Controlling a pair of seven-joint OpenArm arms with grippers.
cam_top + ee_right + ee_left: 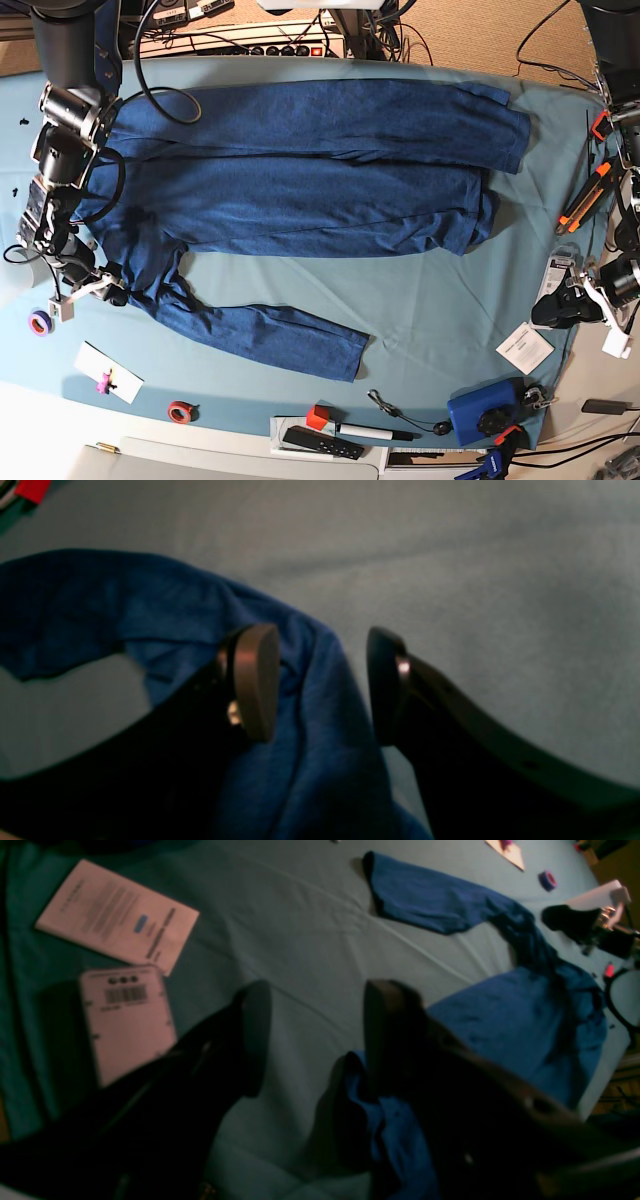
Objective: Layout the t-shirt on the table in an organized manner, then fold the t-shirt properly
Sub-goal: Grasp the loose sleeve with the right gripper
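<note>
A dark blue long-sleeved t-shirt (300,180) lies spread across the far half of the table (430,300), which is covered by a smooth light teal cloth. The body runs lengthwise along the far edge. One sleeve stretches along that edge toward the far right corner as the base view shows it. The other sleeve trails toward the middle of the near edge, rumpled where it meets the body.

The fabric is a soft, heathered knit, matte and faintly creased. It looks light and limp, likely to sag and bunch wherever it is lifted, and unlikely to slip from rubbery pads. A hem, cuff or shoulder seam looks like the best place to take hold, since a doubled edge gives more to pinch.

The right gripper (322,682) sits low at the left edge in the base view, its claw spread apart. A fold of blue fabric passes between its two rounded pads, which are not clamped on it. The left gripper (315,1035) is at the right edge, claw also spread apart, hovering over bare teal cloth just beside a bunched corner of the shirt.

Near the left gripper lie a printed paper leaflet (117,915) and a flat barcoded card (127,1022).
</note>
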